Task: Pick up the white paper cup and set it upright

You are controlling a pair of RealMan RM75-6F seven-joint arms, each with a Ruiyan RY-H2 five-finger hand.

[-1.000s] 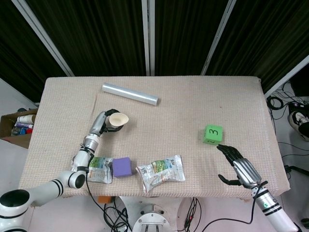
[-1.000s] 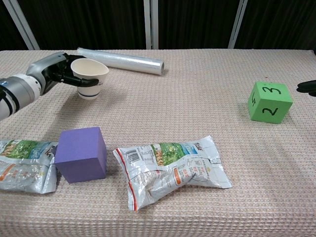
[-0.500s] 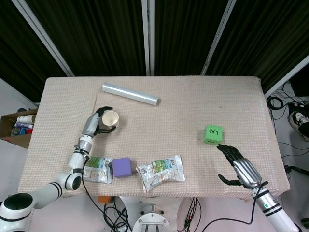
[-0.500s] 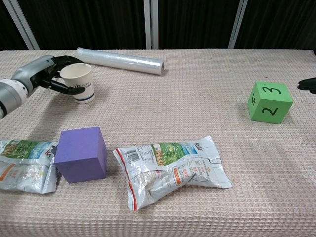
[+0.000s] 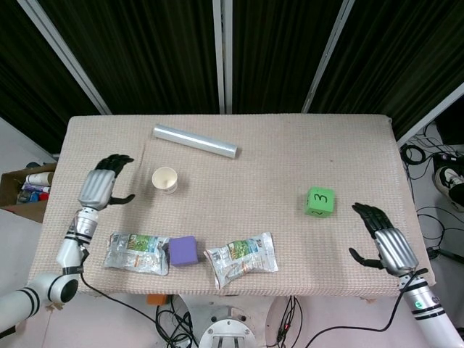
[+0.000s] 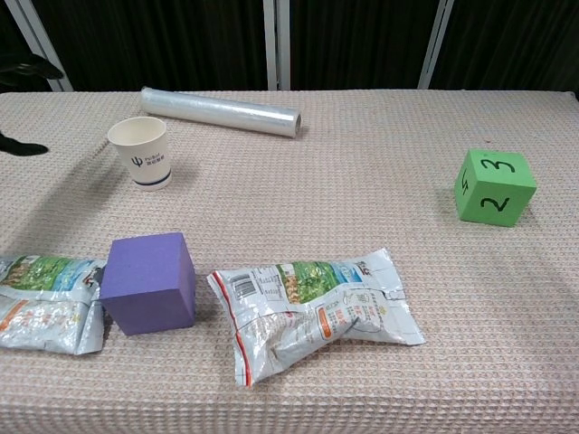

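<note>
The white paper cup [image 5: 165, 179] [image 6: 141, 151] stands upright on the table's left side, mouth up, with a dark blue band near its base. My left hand [image 5: 104, 186] hovers to the left of it with fingers spread, well apart from the cup and holding nothing. Only its dark fingertips [image 6: 27, 65] show at the left edge of the chest view. My right hand [image 5: 386, 240] is open near the table's front right corner, empty; the chest view does not show it.
A shiny foil roll [image 5: 194, 141] lies behind the cup. A purple cube [image 6: 149, 281] sits between two crumpled snack bags [image 6: 314, 307] [image 6: 43, 303] near the front edge. A green numbered cube [image 6: 493, 186] stands at the right. A box of bottles [image 5: 29, 187] sits beside the table.
My left hand has let go of the cup and drawn back to the left, fingers opening. The cup now stands upright alone. My right hand has shifted slightly right.
</note>
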